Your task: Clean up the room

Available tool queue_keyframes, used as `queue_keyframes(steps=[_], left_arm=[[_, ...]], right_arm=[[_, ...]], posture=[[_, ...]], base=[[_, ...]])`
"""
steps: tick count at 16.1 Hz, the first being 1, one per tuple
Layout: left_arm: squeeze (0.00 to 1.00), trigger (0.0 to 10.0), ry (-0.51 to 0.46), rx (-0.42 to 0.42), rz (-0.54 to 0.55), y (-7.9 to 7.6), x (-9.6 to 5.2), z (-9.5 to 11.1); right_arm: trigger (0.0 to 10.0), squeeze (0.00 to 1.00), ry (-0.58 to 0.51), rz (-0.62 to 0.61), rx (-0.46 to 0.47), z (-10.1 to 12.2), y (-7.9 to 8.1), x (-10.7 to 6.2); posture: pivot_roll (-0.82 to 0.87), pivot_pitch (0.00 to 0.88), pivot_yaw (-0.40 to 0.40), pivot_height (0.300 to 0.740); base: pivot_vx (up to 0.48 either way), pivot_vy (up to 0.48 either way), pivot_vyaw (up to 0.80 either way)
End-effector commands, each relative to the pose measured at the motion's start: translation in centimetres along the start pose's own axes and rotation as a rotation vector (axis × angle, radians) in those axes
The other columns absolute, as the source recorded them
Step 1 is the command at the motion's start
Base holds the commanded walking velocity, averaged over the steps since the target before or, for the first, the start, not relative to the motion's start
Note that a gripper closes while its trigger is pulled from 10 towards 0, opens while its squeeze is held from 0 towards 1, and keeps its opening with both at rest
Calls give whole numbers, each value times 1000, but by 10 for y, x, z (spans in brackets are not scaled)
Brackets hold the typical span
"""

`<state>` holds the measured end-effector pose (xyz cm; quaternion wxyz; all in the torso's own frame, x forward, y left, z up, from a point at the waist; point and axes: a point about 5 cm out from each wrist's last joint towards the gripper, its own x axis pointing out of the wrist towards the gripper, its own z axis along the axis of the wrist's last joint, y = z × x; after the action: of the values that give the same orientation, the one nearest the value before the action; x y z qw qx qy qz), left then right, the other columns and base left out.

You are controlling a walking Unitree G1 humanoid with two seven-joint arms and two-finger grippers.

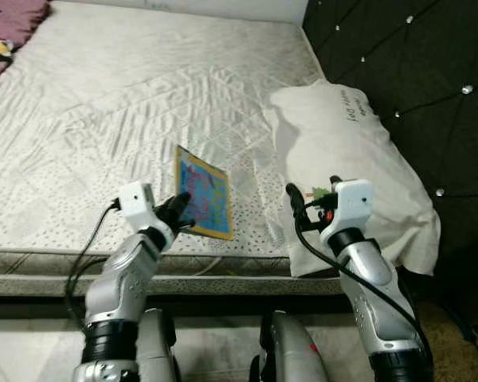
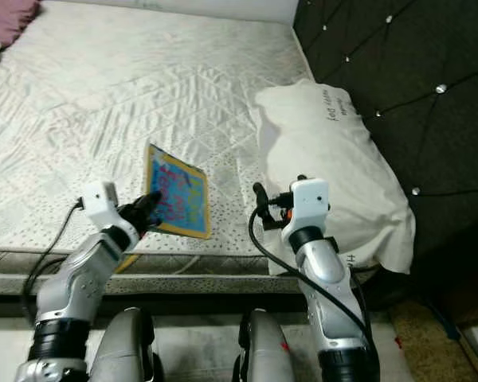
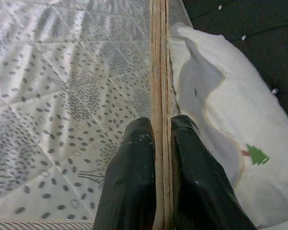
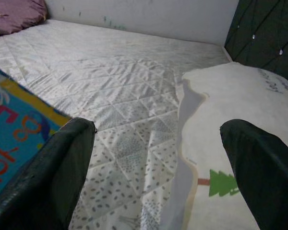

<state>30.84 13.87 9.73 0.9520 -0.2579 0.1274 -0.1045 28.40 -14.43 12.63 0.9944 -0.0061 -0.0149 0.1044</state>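
A thin book [image 1: 204, 194] with a blue and yellow cover stands tilted on its edge near the front of the mattress [image 1: 143, 95]. My left gripper [image 1: 182, 208] is shut on its lower corner; in the left wrist view the book's edge [image 3: 160, 72] runs between the two black fingers [image 3: 134, 177]. My right gripper [image 1: 303, 199] is open, held just above the near end of a white pillow [image 1: 342, 151] that lies by the headboard. The right wrist view shows its spread fingers [image 4: 53, 177] with the pillow [image 4: 230, 96] and the book cover [image 4: 14, 134] beyond.
A dark tufted headboard [image 1: 414, 56] rises on the right. A purple pillow [image 1: 12, 24] with a cartoon figure [image 1: 1, 48] lies at the far left corner. The bed's front edge [image 1: 223, 278] runs just before my arms.
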Motion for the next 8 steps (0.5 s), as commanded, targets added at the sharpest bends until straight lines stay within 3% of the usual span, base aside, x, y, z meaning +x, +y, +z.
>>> queue_keyframes(steps=[1, 3, 8], left_arm=[[0, 10000, -23, -27, -26, -8, 7, 8], [0, 10000, -34, -20, -20, -7, 13, 11], [0, 10000, -65, -24, -41, -7, 18, 18]], right_arm=[[10000, 0, -11, -11, -10, 5, -3, -4], [10000, 0, -1, -22, -18, 4, -6, -10], [10000, 0, 20, -40, -22, 1, -7, -18]], posture=[[-107, 127, -88, 602], [-119, 141, -86, 578], [-125, 142, -82, 578]], base=[[0, 0, 0], [0, 0, 0], [0, 0, 0]])
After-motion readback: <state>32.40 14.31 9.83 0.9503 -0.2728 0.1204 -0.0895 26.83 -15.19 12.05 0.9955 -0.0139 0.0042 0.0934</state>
